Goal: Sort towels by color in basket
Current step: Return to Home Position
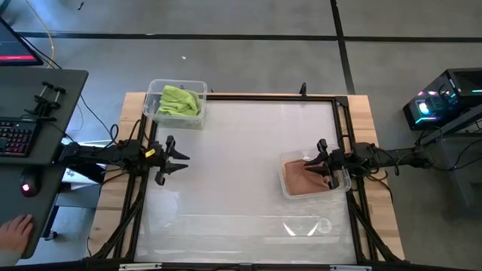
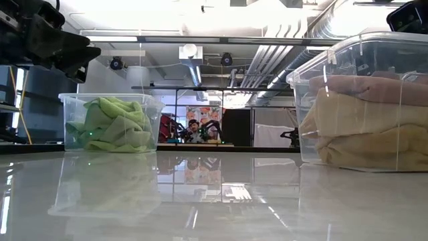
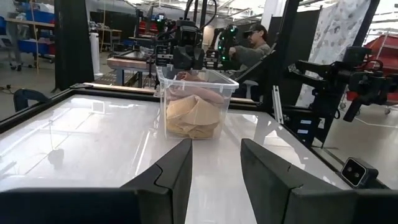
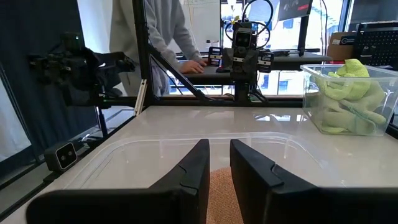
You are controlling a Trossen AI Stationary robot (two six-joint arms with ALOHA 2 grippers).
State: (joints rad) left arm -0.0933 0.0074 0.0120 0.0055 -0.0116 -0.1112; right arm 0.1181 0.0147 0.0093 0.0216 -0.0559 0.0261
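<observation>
A clear bin (image 1: pixel 197 85) at the table's far left holds lime and pale green towels (image 1: pixel 181 102); they also show in the low view (image 2: pixel 114 124) and the right wrist view (image 4: pixel 348 93). A second clear bin (image 1: pixel 286 159) at the right holds a salmon pink towel (image 1: pixel 301 179) on top of peach and mustard ones (image 2: pixel 354 134), which also show in the left wrist view (image 3: pixel 189 115). My right gripper (image 1: pixel 315 170) hangs just above this bin, its fingers a narrow gap apart over the towel (image 4: pixel 221 193). My left gripper (image 1: pixel 179 159) is open and empty above the table's left side.
Dark frame rails (image 1: pixel 343 135) run round the white table top. A person's hand (image 1: pixel 15 229) rests on the desk beyond the left edge, next to a keyboard (image 1: pixel 15 135). People stand beyond the table in both wrist views. The table's middle and near part are bare.
</observation>
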